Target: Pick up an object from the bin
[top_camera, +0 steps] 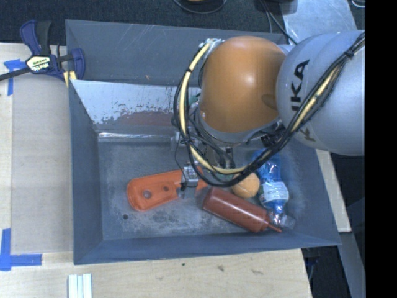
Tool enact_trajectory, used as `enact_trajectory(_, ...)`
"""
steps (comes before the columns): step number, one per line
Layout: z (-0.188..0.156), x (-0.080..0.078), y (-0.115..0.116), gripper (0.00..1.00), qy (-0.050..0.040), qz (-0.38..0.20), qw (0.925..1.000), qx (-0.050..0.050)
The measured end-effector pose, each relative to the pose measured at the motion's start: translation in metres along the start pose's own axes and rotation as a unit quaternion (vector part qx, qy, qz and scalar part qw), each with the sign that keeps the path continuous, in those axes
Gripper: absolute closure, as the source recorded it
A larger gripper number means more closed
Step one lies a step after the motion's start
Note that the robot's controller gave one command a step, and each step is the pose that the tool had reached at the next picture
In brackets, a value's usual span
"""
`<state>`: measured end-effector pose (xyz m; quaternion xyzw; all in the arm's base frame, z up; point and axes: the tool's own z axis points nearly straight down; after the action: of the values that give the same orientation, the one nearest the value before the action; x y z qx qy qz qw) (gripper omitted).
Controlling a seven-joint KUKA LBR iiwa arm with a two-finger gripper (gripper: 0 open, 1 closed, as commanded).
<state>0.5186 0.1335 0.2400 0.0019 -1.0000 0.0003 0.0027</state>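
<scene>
Grey metal bin [87, 185] holds four loose things, all low on its floor towards the near wall. An orange flat piece [151, 192] with a hole in it lies left of centre. A dark red bottle [238, 210] lies slanted just right of it. A yellow-orange lump [247, 187] and a crumpled blue plastic bottle [273, 188] sit behind that bottle, by the right slope.

The gripper [188, 180] is down in the bin at the right end of the orange flat piece, close to the dark red bottle's upper end. The arm's orange cover [242, 85] hides most of it, so whether it is apart or clamped cannot be told.

Judgement: the orange flat piece is the likely pick, since it lies flat and clear of the cluster. The floor to the left and behind is bare and allows free movement; the right side is crowded against the slope, so a lift should go straight up
</scene>
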Motion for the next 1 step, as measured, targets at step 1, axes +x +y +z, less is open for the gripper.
enact_trajectory(1,-0.0048,-0.0015,-0.001,0.0,-0.0043,0.002,1.0,-0.001)
